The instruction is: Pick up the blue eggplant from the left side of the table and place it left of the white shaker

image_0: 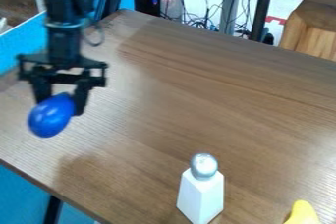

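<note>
Because the surface looks smooth and glossy, the blue, egg-shaped, plastic-looking object would probably be slippery, most of all where it curves away toward the ends. It is at the left of the scene, off the surface, over the left part of the brown wood-grain table, in the black two-finger gripper. Claw state: clamped on the blue object, one finger on each side of its upper part, with the rounded lower end sticking out below, toward the near side. Object sits tilted, not straight up. Likely light, maybe hollow; likely a stiff shell with little give, so a hard squeeze gains not much and could make it pop out. Doesn't look very fragile, but material can't be confirmed. Best hold, as judged here: across the widest part of the body, pads flat on opposite sides; pinching near a tapering end risks a slip or a turn in the grip. If set loose on the flat tabletop, it would probably roll. Other items: a white, tapered, four-sided bottle-like piece with a silver ball top, upright on the near side, right of the middle and well apart from the gripper; a yellow, smooth, curved object at the near right, partly cut off.
</note>
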Controlling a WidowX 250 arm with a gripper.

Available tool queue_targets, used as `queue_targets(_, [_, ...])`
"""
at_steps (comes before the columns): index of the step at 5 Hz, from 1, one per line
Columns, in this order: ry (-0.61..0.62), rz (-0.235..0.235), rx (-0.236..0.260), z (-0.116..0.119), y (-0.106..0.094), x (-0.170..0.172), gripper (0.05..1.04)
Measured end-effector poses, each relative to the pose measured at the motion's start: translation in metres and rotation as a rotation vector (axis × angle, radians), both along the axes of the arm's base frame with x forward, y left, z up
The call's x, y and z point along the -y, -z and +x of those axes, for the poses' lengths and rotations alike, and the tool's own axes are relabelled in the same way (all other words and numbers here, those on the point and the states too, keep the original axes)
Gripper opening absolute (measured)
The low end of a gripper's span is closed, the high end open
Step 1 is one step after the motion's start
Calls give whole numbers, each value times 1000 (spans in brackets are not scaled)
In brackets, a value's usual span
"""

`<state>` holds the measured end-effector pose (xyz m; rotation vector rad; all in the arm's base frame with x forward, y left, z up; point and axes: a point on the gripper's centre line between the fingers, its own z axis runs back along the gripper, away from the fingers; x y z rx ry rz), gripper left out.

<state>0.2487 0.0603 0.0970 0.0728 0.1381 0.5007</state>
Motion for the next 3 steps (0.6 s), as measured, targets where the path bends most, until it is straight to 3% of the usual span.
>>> queue_targets(1, [157, 6, 26, 14, -6, 35, 656])
queue_targets(3, [449, -12, 30, 22, 4, 94, 656])
